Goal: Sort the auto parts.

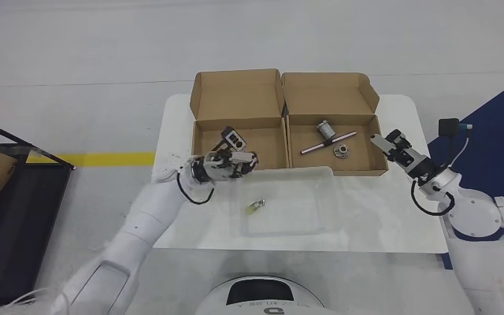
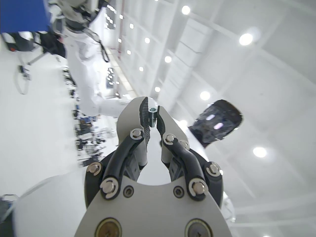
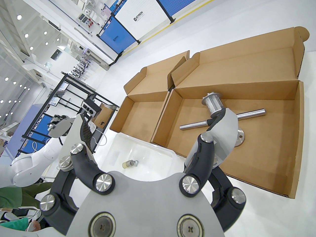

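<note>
My left gripper [image 2: 151,106] is tipped up toward the ceiling and shut on a small threaded bolt [image 2: 152,118]. From above, that gripper [image 1: 240,161] hovers at the front edge of the left cardboard box [image 1: 264,146]. My right gripper [image 3: 153,127] is open and holds nothing; it hangs by the right wall of the right cardboard box [image 1: 366,153], and from above that gripper [image 1: 387,142] is beside the box. That box holds a steel rod [image 1: 327,142], a pulley [image 1: 324,127] and a flange [image 1: 341,150]. A small brass-and-steel part [image 1: 254,206] lies in the clear tray [image 1: 315,224].
Both boxes stand side by side at the back of the white table [image 1: 378,228], lids folded back. The left box's floor [image 3: 138,114] looks bare. A black rack [image 1: 24,213] stands on the floor left of the table.
</note>
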You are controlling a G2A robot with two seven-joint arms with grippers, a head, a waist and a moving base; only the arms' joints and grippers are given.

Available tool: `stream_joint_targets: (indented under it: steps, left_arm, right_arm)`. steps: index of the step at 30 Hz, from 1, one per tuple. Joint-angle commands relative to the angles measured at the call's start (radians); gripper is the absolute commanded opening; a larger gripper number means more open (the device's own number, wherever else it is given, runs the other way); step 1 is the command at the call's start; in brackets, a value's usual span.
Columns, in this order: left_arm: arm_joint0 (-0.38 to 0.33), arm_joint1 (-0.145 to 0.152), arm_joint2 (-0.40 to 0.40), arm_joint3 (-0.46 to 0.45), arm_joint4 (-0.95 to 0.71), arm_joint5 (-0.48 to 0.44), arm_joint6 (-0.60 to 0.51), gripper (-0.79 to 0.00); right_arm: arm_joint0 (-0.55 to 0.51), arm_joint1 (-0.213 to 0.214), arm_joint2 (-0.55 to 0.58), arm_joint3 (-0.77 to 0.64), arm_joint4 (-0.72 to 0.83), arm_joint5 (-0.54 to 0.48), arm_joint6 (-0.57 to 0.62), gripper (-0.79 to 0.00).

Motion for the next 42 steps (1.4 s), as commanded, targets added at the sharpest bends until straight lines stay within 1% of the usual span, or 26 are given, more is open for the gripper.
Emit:
stream_joint_targets:
  steps: [1,3,6,9,12,24,25,26,28,31,33,35,38,42]
  left_arm:
    - [-0.010,-0.008,0.039,-0.008,-0.112,0.101,0.001,-0.785]
    - [-0.017,-0.015,0.070,-0.019,-0.195,0.180,0.001,-0.785]
    - [-0.024,-0.023,0.102,-0.030,-0.286,0.263,0.001,-0.785]
    - [-0.027,-0.029,0.121,-0.040,-0.329,0.304,0.001,-0.785]
    - [-0.033,-0.030,0.128,-0.029,-0.315,0.288,0.001,-0.785]
    - [-0.033,-0.030,0.128,-0.029,-0.315,0.288,0.001,-0.785]
    - [-0.034,-0.028,0.115,-0.043,-0.288,0.241,0.029,-0.785]
    - [-0.037,-0.023,0.091,-0.063,-0.223,0.140,0.056,-0.785]
    - [-0.015,-0.013,0.059,-0.113,-0.125,0.010,0.078,-0.785]
    - [0.012,0.005,0.007,-0.192,0.041,-0.140,0.139,-0.785]
    - [0.035,0.016,-0.016,-0.246,0.163,-0.208,0.189,-0.785]
    - [0.061,0.024,-0.034,-0.298,0.254,-0.250,0.237,-0.785]
    - [0.087,0.032,-0.049,-0.354,0.345,-0.277,0.291,-0.785]
    - [0.100,0.035,-0.050,-0.392,0.402,-0.274,0.323,-0.785]
  right_arm:
    - [0.000,0.000,0.000,0.000,0.000,0.000,0.000,0.000]
    - [0.000,0.000,0.000,0.000,0.000,0.000,0.000,0.000]
    - [0.000,0.000,0.000,0.000,0.000,0.000,0.000,0.000]
    - [0.000,0.000,0.000,0.000,0.000,0.000,0.000,0.000]
    - [0.000,0.000,0.000,0.000,0.000,0.000,0.000,0.000]
    - [0.000,0.000,0.000,0.000,0.000,0.000,0.000,0.000]
    - [0.000,0.000,0.000,0.000,0.000,0.000,0.000,0.000]
    - [0.000,0.000,0.000,0.000,0.000,0.000,0.000,0.000]
    - [0.000,0.000,0.000,0.000,0.000,0.000,0.000,0.000]
    - [0.000,0.000,0.000,0.000,0.000,0.000,0.000,0.000]
    - [0.000,0.000,0.000,0.000,0.000,0.000,0.000,0.000]
    - [0.000,0.000,0.000,0.000,0.000,0.000,0.000,0.000]
    - [0.000,0.000,0.000,0.000,0.000,0.000,0.000,0.000]
    - [0.000,0.000,0.000,0.000,0.000,0.000,0.000,0.000]
